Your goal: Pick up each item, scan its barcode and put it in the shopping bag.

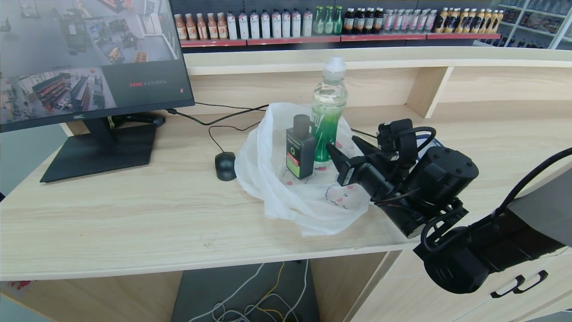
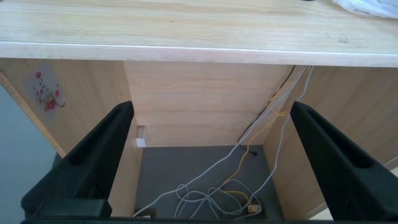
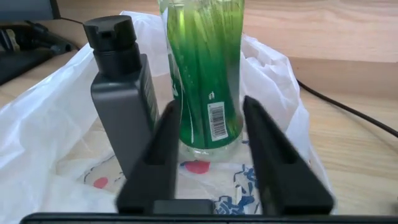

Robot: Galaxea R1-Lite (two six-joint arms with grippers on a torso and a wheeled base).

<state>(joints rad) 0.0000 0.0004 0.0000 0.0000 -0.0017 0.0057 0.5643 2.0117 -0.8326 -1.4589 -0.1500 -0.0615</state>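
Observation:
A white plastic shopping bag (image 1: 277, 188) lies spread open on the wooden counter (image 1: 134, 214). Two items stand upright on it: a dark grey flip-cap bottle (image 1: 300, 150) and, just behind it, a tall green drink bottle (image 1: 327, 114). My right gripper (image 1: 346, 150) hovers low over the bag's right side, open, its fingertips just short of the green bottle's base. In the right wrist view the green bottle (image 3: 208, 74) shows its barcode between the two fingers (image 3: 158, 155), with the grey bottle (image 3: 121, 93) beside it. My left gripper (image 2: 211, 109) is open and holds nothing, below the counter's front edge (image 2: 186, 53).
A monitor (image 1: 85, 58) on its stand fills the counter's back left. A black mouse (image 1: 225, 165) with its cable lies left of the bag. A raised wooden ledge (image 1: 380, 60) runs along the back. Loose cables (image 2: 217, 186) hang under the counter.

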